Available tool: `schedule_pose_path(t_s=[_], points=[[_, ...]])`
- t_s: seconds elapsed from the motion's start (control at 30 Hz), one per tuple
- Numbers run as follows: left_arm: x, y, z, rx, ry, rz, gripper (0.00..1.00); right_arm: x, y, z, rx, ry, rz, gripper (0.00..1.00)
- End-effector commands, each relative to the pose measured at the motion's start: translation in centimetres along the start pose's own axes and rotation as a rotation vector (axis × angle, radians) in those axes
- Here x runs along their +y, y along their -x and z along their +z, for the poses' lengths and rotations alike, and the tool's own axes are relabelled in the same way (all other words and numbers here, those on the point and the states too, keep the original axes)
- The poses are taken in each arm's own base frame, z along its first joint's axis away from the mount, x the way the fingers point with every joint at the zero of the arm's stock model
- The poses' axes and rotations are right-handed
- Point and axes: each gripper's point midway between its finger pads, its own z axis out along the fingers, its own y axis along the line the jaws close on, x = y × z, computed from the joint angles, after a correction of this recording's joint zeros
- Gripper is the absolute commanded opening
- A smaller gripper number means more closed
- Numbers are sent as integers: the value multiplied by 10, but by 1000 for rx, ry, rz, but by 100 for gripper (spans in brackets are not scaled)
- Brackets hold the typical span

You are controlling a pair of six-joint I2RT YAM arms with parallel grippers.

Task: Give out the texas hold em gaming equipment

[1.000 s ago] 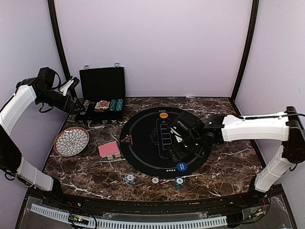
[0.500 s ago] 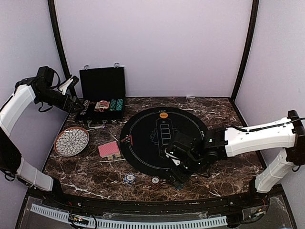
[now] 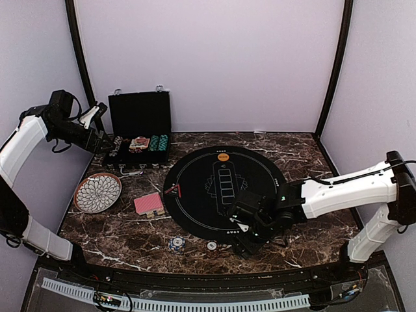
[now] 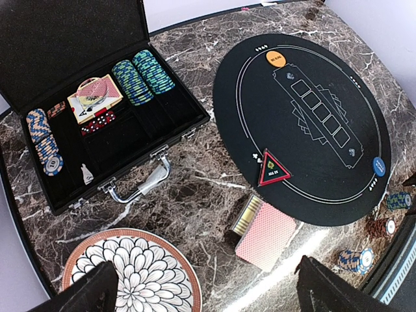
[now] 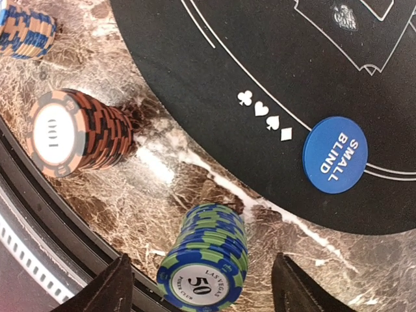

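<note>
Three chip stacks stand on the marble: a green-blue stack (image 5: 205, 260), a red-brown stack (image 5: 78, 133) and a blue-orange stack (image 5: 26, 29). Two button discs lie on the single black mat (image 4: 247, 97): an orange disc (image 4: 276, 60) and a blue disc (image 5: 335, 155). One red-backed deck (image 4: 265, 234) lies on the marble, with one plate (image 4: 140, 266) and one open case (image 4: 65, 39).

a robot test cell in a lab rather than a lived-in room. plain lilac walls (image 3: 227, 65) box in a marble-patterned bench (image 3: 302, 153) on three sides, and black posts (image 3: 335, 65) stand at the back corners. the white left arm (image 3: 26, 140) and right arm (image 3: 344, 185) rise from its near edge, where a white slotted cable strip (image 3: 195, 304) runs.
</note>
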Motion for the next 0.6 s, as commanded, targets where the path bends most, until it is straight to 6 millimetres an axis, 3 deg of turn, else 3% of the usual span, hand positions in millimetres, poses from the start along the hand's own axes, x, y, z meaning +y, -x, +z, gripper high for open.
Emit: schedule_pose_path(t_s=[0.0,0.27,0.57], points=[[-10,4,-12,-26,-11,17,99,2,-4,8,9,0,3,71],[-10,6,-12,-31,-12,21,99,-1,-4,13,14,-17,-3,68],[-11,6,-13,-33,-12,23,99,-1,1,12,2,-27,-5,54]])
